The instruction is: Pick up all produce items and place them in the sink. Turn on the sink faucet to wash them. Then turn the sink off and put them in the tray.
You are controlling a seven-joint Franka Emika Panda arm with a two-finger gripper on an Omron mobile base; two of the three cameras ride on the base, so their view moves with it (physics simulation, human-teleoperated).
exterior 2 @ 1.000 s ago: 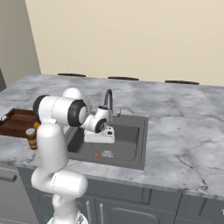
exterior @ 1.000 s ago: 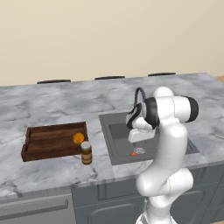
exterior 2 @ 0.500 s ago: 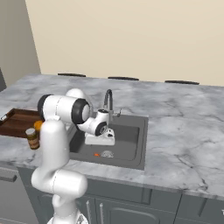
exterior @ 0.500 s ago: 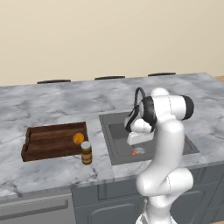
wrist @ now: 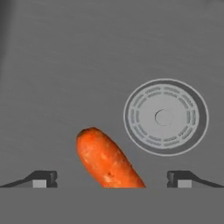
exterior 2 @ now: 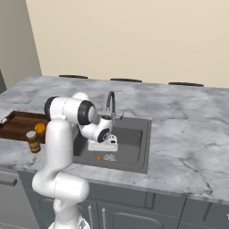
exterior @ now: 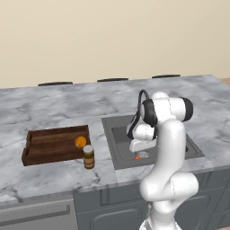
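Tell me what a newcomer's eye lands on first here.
The white arm bent over the sink, its open end effector low over a carrot lying beside the drain. Next, to the left on the counter, the orange sitting in the tray, with a jar standing just in front.

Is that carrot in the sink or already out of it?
In. The carrot lies on the sink floor beside the round drain, between the open gripper tips.
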